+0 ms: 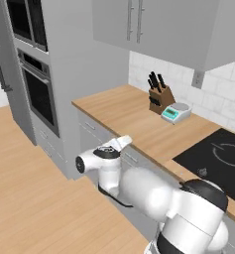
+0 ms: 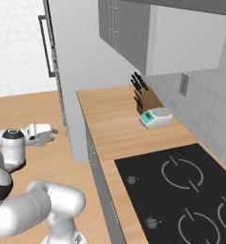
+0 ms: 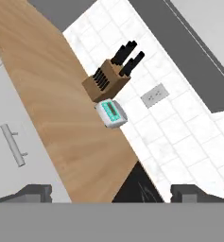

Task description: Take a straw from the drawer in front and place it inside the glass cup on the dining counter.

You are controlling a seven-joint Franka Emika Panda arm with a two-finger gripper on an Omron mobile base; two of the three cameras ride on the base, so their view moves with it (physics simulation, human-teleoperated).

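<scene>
- The white arm's two-finger gripper [image 3: 111,194] hangs in front of the cabinet run with its jaws spread wide and nothing between them; its two dark tips stand far apart at the bottom of the hand view.
- Just ahead is a light grey drawer front with a slim metal bar handle [image 3: 14,144], closed, and the gripper is not touching it.
- The thin green straw is presumably inside that shut drawer; it cannot be seen.
- Beyond lie the light brown wooden wall worktop [image 1: 124,111], a wooden knife block with black handles [image 1: 160,96], a small teal-faced kitchen scale [image 1: 175,112] and a black hob [image 2: 181,190].
- Judged so: nothing is done yet. Opening, picking, carrying to the dining counter and dropping into the glass cup all remain.
</scene>
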